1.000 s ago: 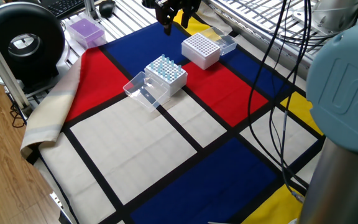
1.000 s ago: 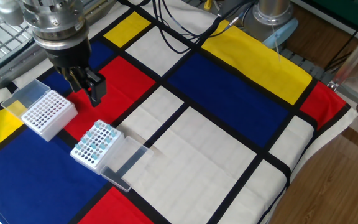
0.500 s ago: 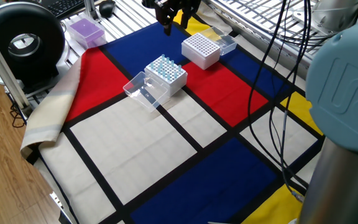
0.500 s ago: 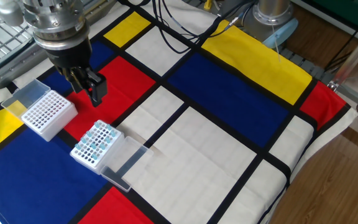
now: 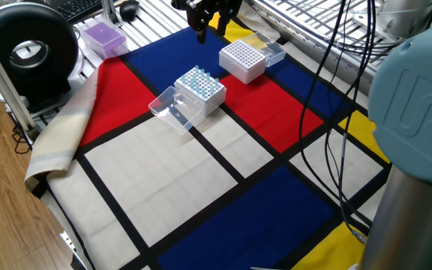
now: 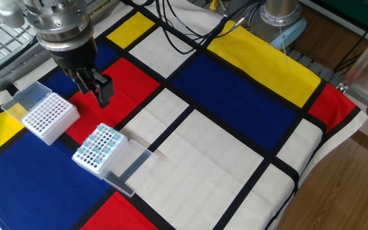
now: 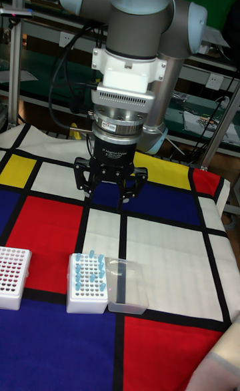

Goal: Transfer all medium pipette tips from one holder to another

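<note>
Since the earlier frame, only the tool (image 6: pixel 96 86) has shifted slightly toward the red panel; both racks sit as before. It hangs released, jaws apart and holding nothing, above the cloth near the rack of tips. The medium pipette tips (image 6: pixel 99 144) stand upright in the nearer white rack (image 7: pixel 87 284), partly filling it, its clear lid (image 7: pixel 129 285) open beside it. They look light, thin-walled, slippery and easily crushed, so a gentle pinch at one collar seems right. The empty white rack (image 6: pixel 46 116) stands near, with free desk (image 6: pixel 229 160) beyond.
</note>
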Tool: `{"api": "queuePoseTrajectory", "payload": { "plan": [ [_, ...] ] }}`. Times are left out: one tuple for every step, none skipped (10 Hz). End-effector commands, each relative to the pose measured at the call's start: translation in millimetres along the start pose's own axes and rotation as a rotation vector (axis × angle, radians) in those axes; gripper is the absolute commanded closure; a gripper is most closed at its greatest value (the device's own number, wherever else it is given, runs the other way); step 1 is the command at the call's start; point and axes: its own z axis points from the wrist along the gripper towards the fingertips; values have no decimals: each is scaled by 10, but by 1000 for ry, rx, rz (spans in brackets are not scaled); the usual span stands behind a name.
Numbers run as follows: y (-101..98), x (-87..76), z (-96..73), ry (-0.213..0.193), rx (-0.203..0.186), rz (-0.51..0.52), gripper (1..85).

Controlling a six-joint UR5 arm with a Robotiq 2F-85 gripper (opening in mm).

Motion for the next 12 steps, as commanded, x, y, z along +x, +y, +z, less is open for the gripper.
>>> {"api": "queuePoseTrajectory", "payload": {
  "plan": [
    [42, 13, -14, 4, -18, 12, 320],
    [28, -20, -14, -8, -13, 24, 320],
    [2, -46, -14, -18, -3, 28, 323],
    [-11, -98, -15, -39, 2, 31, 327],
    [-32, -140, -17, -55, 10, 36, 330],
    [-45, -189, -21, -74, 14, 40, 330],
    [-23, -223, -23, -87, 5, 48, 330],
    [-36, -264, -27, -103, 10, 44, 333],
    [-17, -262, -27, -102, 3, 42, 333],
    [-64, -201, -22, -79, 22, 29, 333],
    [-46, -116, -16, -46, 15, 27, 333],
    [-17, -63, -14, -25, 5, 23, 333]
  ]
}}
